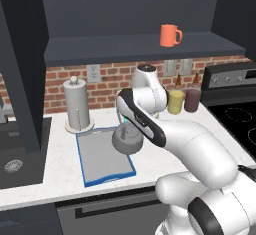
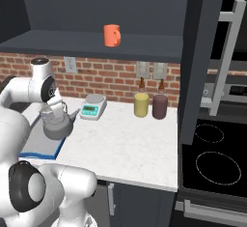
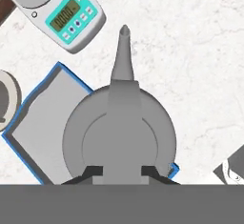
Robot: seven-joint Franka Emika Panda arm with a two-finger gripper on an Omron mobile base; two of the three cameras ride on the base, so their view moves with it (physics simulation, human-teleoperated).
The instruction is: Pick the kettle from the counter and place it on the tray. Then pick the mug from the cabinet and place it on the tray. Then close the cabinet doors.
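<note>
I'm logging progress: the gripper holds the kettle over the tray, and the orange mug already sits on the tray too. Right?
Not quite. The mug is on the cabinet shelf, as the left base view shows. The gripper does hold the kettle over the tray.

Big white arm [image 1: 200, 149] bent at the elbow, reaching forward and down from the base. Wrist [image 2: 41, 87] turned so the hand points straight down. Gripper [image 3: 121, 171] closed tight on the kettle [image 3: 119, 132] (pinching its thin handle from both sides). Two dark fingertips [image 3: 90, 172] close together, peeking up at the bottom of the hand view.
</note>
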